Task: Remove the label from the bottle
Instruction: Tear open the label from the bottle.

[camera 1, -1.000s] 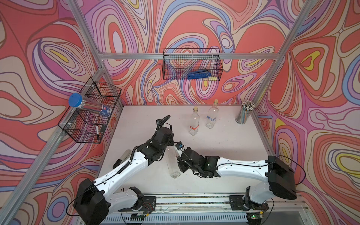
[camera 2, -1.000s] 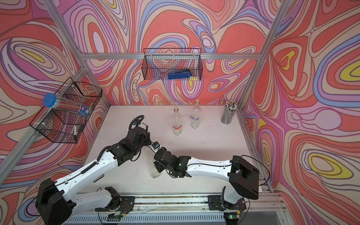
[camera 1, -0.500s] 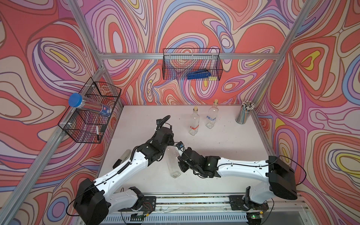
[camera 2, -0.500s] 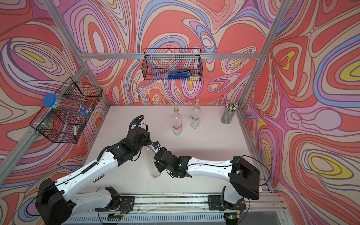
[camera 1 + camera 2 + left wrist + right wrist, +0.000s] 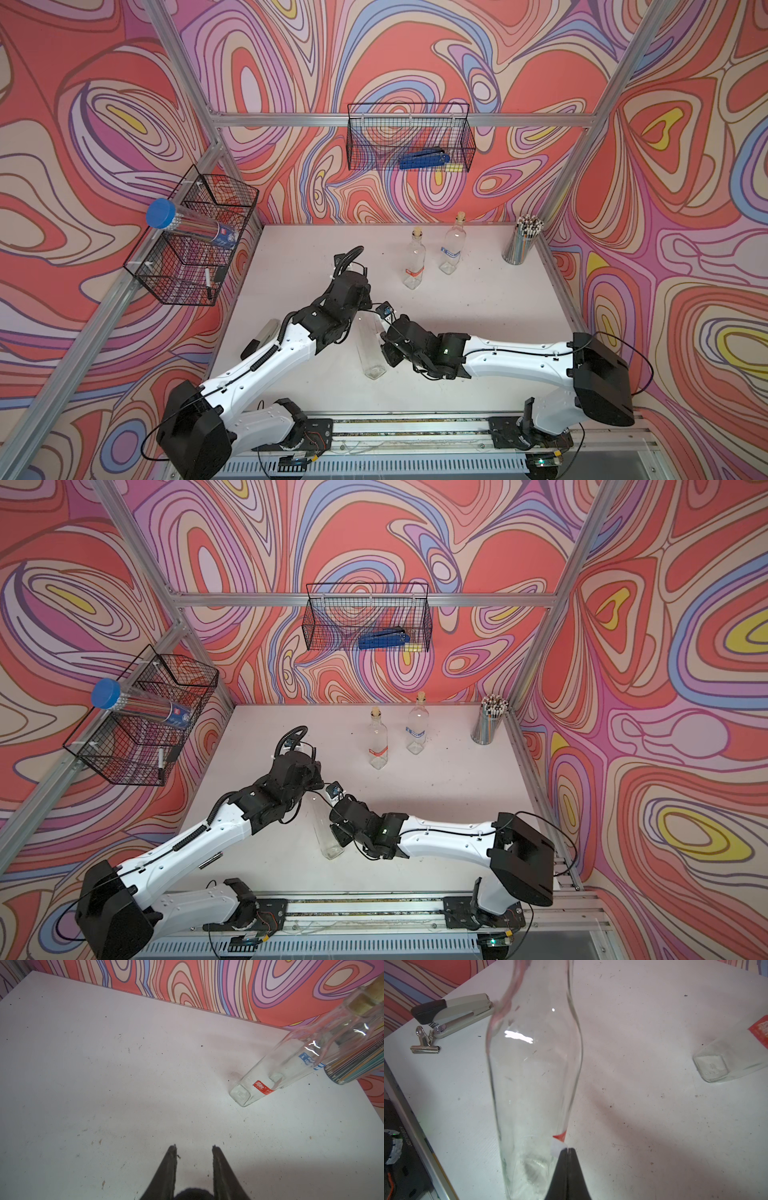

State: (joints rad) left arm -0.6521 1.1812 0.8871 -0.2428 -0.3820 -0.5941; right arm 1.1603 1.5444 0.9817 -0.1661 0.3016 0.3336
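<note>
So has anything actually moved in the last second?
Nothing has visibly changed. The right gripper stays pinched on a corner of the label low on the bottle. The left gripper stays up at the bottle's neck, and the bottle stands where it was.

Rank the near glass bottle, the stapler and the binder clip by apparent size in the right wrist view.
Largest to smallest:
1. glass bottle, though it is nearest the camera, which inflates it
2. stapler
3. binder clip
</note>
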